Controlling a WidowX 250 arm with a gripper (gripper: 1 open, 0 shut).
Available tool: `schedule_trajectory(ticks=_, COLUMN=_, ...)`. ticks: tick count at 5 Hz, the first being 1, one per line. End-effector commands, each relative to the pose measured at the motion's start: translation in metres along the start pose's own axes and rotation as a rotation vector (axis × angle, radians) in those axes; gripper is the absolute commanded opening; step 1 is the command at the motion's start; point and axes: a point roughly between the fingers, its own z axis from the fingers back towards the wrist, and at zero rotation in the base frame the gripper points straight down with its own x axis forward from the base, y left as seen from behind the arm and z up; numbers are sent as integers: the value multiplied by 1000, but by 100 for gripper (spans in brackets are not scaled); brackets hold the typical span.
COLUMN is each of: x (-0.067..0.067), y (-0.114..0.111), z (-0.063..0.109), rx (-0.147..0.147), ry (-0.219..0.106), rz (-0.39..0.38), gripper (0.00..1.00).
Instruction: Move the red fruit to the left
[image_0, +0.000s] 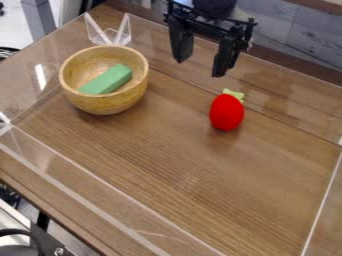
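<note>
The red fruit (227, 111) is a small bright red strawberry-like toy with a tiny green top, standing on the wooden table right of centre. My gripper (201, 59) hangs above and behind it, toward the back of the table, a little to its left. Its two dark fingers (178, 47) point down and stand apart, open, with nothing between them. The gripper does not touch the fruit.
A wooden bowl (80, 99) sits at the left with a green rectangular block (104, 80) lying inside it. Clear plastic walls (40, 160) fence the table along its left, front and right edges. Bare wood stretches between the bowl and the fruit.
</note>
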Motion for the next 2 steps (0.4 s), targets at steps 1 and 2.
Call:
schedule_trajectory(ticks=1, x=1, y=-7, z=-11, rx=-2, ry=5, rz=-1, gripper=100)
schedule_trajectory(ticks=2, x=4, y=-17, z=-29, rx=4, ry=7, rz=-4, gripper=100)
